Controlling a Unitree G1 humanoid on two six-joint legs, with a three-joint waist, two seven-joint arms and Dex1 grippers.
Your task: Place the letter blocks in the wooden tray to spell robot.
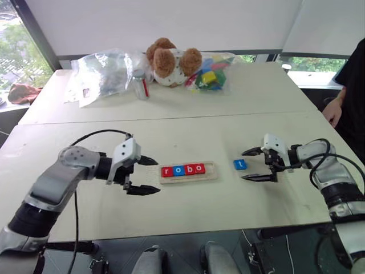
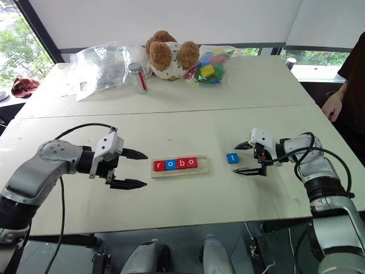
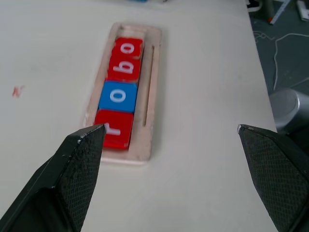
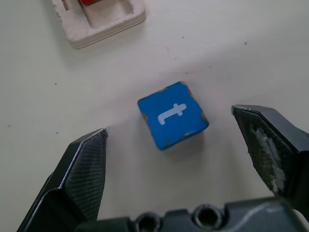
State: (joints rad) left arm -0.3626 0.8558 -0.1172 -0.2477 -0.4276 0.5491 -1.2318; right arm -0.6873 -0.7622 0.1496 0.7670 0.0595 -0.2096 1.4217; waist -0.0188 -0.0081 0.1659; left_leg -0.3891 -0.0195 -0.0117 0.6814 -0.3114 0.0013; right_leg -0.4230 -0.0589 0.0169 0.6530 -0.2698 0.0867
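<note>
My right gripper [image 1: 253, 165] is spread wide and grips nothing. It points in from the right, low over the table, with its two black fingers [image 4: 82, 169] apart on either side of the blue "t" block [image 4: 173, 114] but not touching it. That block lies flat on the tabletop, turned a little askew, its corners worn, just off the right end of the wooden tray [image 1: 212, 171].

My left gripper [image 1: 149, 175] is also fully open and empty. It sits just beside the left end of the tray, pointing right toward it, one finger above the other as I see it from the head camera. In the left wrist view the tip of one finger [image 3: 79, 159] overlaps the near corner of the tray; I cannot tell whether it touches.

Inside the tray four blocks sit in a row, reading "robo": a red "r" block [image 3: 115, 128] at the left end, then a blue "o" block [image 3: 119, 96], a red "b" block [image 3: 124, 69] and a red "o" block [image 3: 128, 48]. They are packed edge to edge, and the slot at the right end of the tray is open.

Farther back on the white table [image 1: 188, 200], well apart from my arms, are a brown-and-white teddy bear [image 1: 170, 61], a bag of multicoloured blocks [image 1: 210, 74] to its right, a clear plastic bag [image 1: 100, 74] to its left and a small jar [image 1: 140, 84]. A person's hand [image 1: 332, 110] is at the far right edge.
</note>
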